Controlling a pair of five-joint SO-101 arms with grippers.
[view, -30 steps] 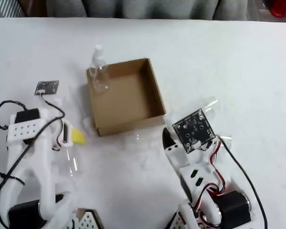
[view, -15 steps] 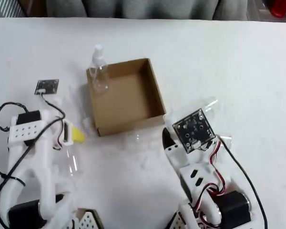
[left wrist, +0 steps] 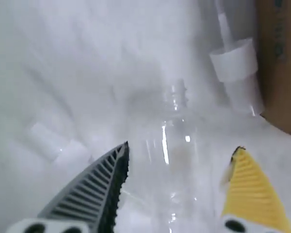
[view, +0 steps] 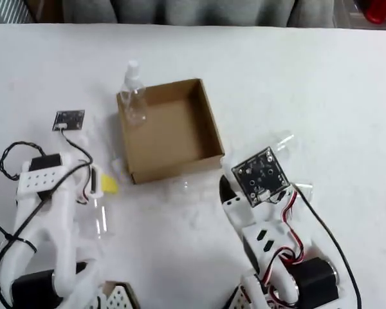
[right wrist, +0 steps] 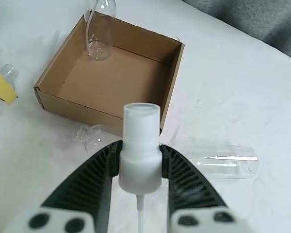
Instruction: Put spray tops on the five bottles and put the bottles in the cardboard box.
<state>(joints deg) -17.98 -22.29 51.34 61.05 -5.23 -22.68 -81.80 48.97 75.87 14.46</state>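
Note:
The cardboard box (view: 204,122) lies open at the table's middle. A clear bottle with a spray top (view: 134,96) stands in its far left corner, and it appears in the right wrist view as the capped bottle (right wrist: 99,36). My left gripper (left wrist: 180,148) is open, its grey and yellow fingers on either side of an uncapped clear bottle (left wrist: 177,160) lying left of the box (left wrist: 281,58). My right gripper (right wrist: 140,147) is shut on a white spray top (right wrist: 141,121), held upright just in front of the box (right wrist: 53,97).
Two loose white spray tops (left wrist: 233,63) (left wrist: 58,145) lie near the left gripper. One empty bottle (right wrist: 223,162) lies right of the box, and another bottle (right wrist: 89,135) rests against its front wall. The left gripper's yellow finger (right wrist: 1,83) sits near the box's left side.
The left arm has shifted slightly to the right and toward the near edge, still around the lying bottle. The right arm has kept still with the spray top.

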